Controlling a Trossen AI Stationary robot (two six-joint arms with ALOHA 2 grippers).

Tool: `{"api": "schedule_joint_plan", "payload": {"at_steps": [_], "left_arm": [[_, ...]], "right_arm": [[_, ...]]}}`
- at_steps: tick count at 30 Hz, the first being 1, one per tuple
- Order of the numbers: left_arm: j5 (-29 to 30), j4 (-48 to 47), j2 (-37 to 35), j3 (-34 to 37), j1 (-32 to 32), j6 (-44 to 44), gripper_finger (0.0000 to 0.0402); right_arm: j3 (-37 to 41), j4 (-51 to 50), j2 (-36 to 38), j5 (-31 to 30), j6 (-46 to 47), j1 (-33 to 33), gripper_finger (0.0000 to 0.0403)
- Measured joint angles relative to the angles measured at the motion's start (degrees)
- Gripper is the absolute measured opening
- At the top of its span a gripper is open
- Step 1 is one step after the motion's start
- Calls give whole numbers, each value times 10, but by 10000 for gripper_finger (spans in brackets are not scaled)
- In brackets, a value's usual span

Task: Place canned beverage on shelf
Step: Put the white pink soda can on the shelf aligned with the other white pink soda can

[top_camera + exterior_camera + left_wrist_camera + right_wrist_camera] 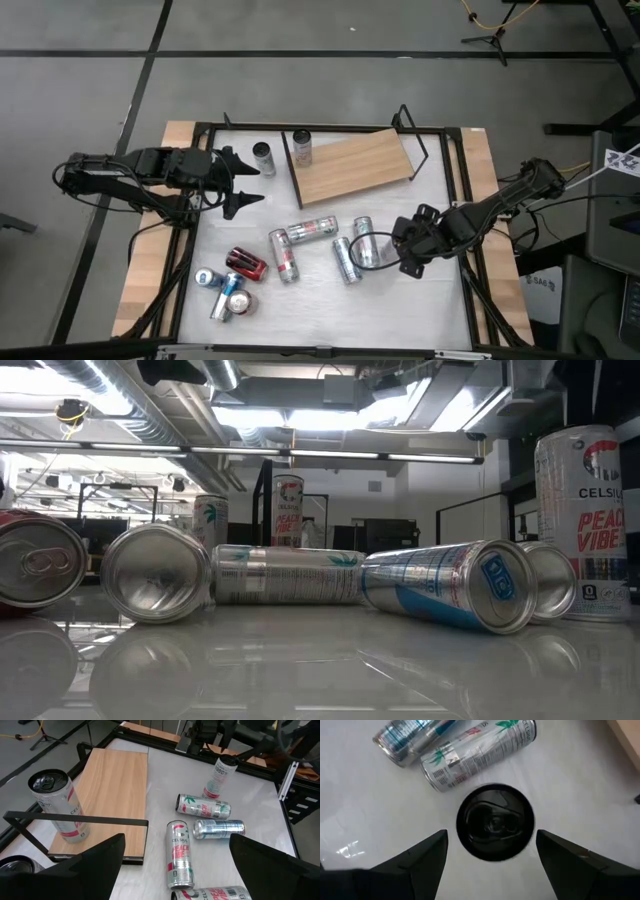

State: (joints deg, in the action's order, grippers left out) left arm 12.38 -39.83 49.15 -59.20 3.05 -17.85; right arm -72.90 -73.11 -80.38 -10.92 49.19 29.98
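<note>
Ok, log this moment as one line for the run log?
left gripper: open, beside shelf, empty | right gripper: open, above upright can | shelf: one can standing at its corner

Black jointed arms (cabled), pointed dark fingers [95, 865]

tabletop [320, 300]: white, glossy, rectangular, fills the middle of the high view
table frame [330, 127]: thin black rails run round the white top
side boards [143, 285]: light wood strips lie along the outer edges of the table
floor [300, 80]: grey, crossed by dark seam lines
yellow cable [490, 22]: loops on the floor beyond the table
stand [490, 42]: dark legs beside the cable
ceiling lights [300, 415]: bright strips overhead
ducts [110, 400]: silver, slanting across the ceiling
</note>
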Motion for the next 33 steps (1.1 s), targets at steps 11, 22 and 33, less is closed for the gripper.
{"api": "schedule_joint_plan", "payload": {"at_steps": [11, 22, 33], "left_arm": [[0, 0, 0, 0, 0, 0, 352], [0, 0, 0, 0, 0, 0, 352], [0, 0, 0, 0, 0, 0, 352]], "right_arm": [[60, 61, 0, -15, 0, 0, 298], [88, 101, 0, -22, 0, 0, 263], [71, 99, -1, -5, -16, -16, 248]]}}
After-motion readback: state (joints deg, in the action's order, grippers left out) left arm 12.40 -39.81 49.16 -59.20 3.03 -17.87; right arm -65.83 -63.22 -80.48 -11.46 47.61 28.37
